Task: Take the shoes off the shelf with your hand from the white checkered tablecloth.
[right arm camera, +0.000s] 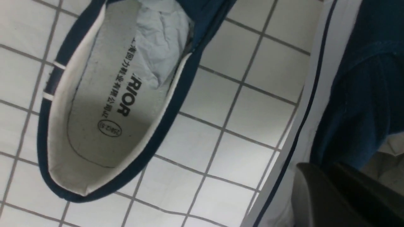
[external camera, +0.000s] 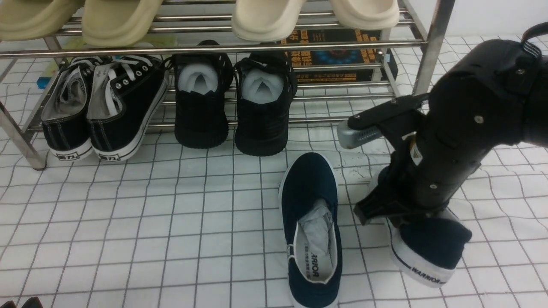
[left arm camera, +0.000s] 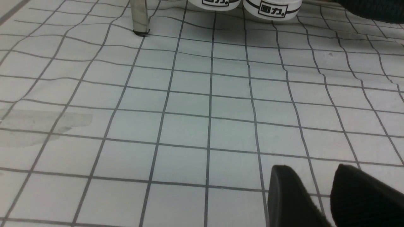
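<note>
One navy slip-on shoe (external camera: 310, 226) lies flat on the white checkered tablecloth (external camera: 171, 222) in front of the steel shelf (external camera: 214, 45). Its "WARRIOR" insole and paper stuffing show in the right wrist view (right arm camera: 104, 94). My right gripper (external camera: 398, 218) is shut on the side wall of the second navy shoe (external camera: 428, 252) and holds it tilted, with its heel low over the cloth. In the right wrist view my right gripper (right arm camera: 322, 167) pinches this shoe's navy canvas (right arm camera: 356, 104). My left gripper (left arm camera: 311, 168) hovers over bare cloth, its jaws slightly apart and empty.
Black lace-up sneakers (external camera: 107, 107) and all-black shoes (external camera: 231, 107) stand on the shelf's lower tier. Beige slippers (external camera: 120, 21) sit on the upper tier, and a dark box (external camera: 334, 55) is behind. A shelf leg (left arm camera: 139, 17) and the sneaker heels (left arm camera: 271, 8) show ahead of my left gripper.
</note>
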